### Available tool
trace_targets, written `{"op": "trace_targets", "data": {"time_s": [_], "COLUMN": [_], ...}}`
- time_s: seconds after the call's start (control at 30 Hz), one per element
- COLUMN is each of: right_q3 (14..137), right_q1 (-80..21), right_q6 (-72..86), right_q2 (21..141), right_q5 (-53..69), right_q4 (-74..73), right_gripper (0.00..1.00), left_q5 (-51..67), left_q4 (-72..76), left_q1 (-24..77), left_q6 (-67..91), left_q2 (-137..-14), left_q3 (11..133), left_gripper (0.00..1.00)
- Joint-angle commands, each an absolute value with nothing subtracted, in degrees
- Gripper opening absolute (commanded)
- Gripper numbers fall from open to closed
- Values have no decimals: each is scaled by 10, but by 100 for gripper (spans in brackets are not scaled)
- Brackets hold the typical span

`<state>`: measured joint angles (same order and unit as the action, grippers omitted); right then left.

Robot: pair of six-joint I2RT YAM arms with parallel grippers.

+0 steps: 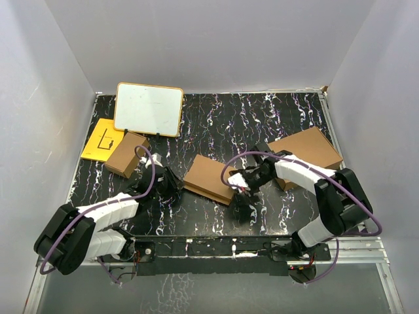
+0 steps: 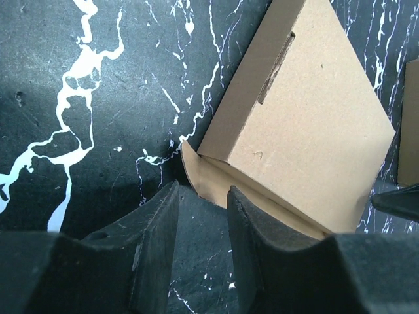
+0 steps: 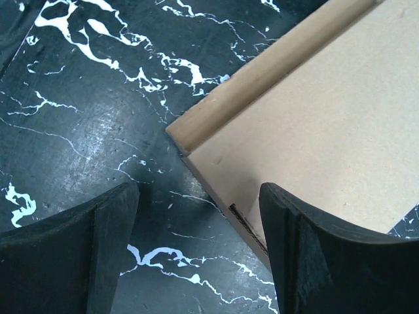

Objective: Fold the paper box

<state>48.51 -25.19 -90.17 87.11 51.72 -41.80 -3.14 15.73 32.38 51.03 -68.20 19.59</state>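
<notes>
The paper box [image 1: 211, 178] lies closed and flat in the middle of the marble table. In the left wrist view the paper box [image 2: 308, 124] has a slot in its side wall and a small flap poking out at its near corner. My left gripper [image 1: 171, 180] sits just left of that corner. Its jaws [image 2: 203, 199] stand a little apart with only table between them. My right gripper [image 1: 241, 191] is at the box's right end and open wide [image 3: 200, 193]. One fingertip [image 3: 294, 222] hovers over the box's edge [image 3: 314, 124], not gripping it.
A larger brown box [image 1: 308, 154] lies behind the right arm. A smaller brown box [image 1: 126, 155] sits at the left, next to a yellow sheet [image 1: 100, 140] and a whiteboard [image 1: 149, 108]. White walls enclose the table on three sides.
</notes>
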Motion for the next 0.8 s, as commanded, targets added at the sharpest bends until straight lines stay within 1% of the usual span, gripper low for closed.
{"op": "trace_targets", "data": {"time_s": [0.0,0.03,0.07,0.1,0.13,0.27,0.37,0.43,0.53,0.6,0.63,0.7,0.77], "right_q3": [469,470,471,472,474,514,551,579,680,744,758,739,670], "right_q1": [-259,-259,-261,-264,-270,-299,-299,-300,-300,-300,-302,-318,-353], "right_q6": [-955,-945,-933,-915,-878,-669,-592,-581,-551,-571,-576,-594,-604], "right_q2": [835,834,832,830,827,819,804,793,818,844,846,802,738], "right_q5": [533,536,541,547,548,489,467,454,421,384,358,314,291], "right_q4": [-352,-346,-341,-334,-323,-286,-315,-350,-442,-528,-531,-494,-423], "right_gripper": [80,80,85,97,99,99,99,99,99,99,99,99,99], "left_q5": [-33,-33,-32,-32,-31,-30,-31,-33,-40,-45,-46,-46,-43], "left_q4": [174,174,175,176,176,167,157,149,132,122,120,121,123], "left_q1": [326,326,325,326,326,325,326,326,326,326,325,325,325], "left_q6": [508,509,510,510,511,515,520,523,523,520,517,513,508], "left_q2": [-684,-685,-686,-686,-687,-686,-671,-652,-621,-600,-589,-566,-550], "left_q3": [191,191,192,192,193,196,193,189,184,181,178,171,165], "left_gripper": [34,34,34,34,34,34,34,34,35,36,36,37,38]}}
